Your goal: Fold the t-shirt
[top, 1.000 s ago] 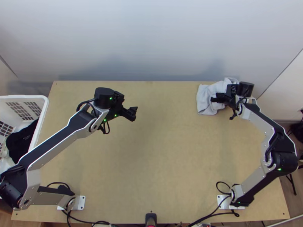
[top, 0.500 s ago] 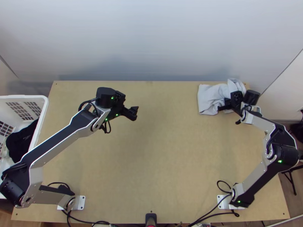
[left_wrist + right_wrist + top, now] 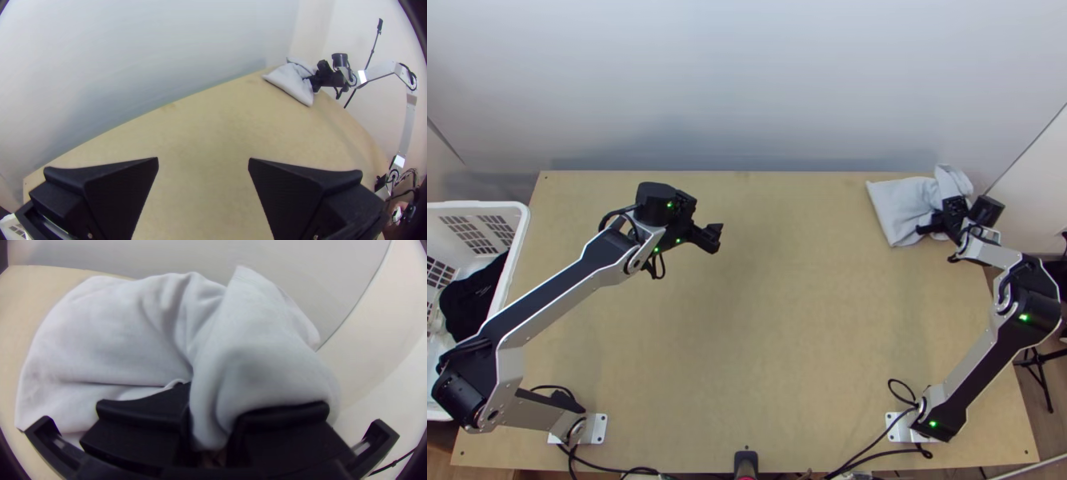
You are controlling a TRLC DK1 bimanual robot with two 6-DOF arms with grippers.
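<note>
A pale grey t-shirt [image 3: 901, 206] lies bunched at the table's far right corner in the top view, its left part flatter on the wood. At its right side is my right gripper [image 3: 933, 227], shut on the cloth. In the right wrist view the t-shirt [image 3: 111, 333] rises in folds, and a thick fold is pinched in the right gripper [image 3: 211, 418]. Over the table's left half, well away from the cloth, my left gripper [image 3: 715, 238] hangs with nothing in it. The left wrist view shows the left gripper [image 3: 203, 162] wide open above bare wood.
A white basket [image 3: 517, 240] holding dark cloth [image 3: 467, 304] stands at the table's left side. A pale wall [image 3: 747, 88] rises behind the table's far edge. Cables [image 3: 883, 454] run along the near edge by the right base.
My right gripper has moved right and slightly toward the near side, and the t-shirt has slid right with it. The left gripper has shifted a little to the right.
</note>
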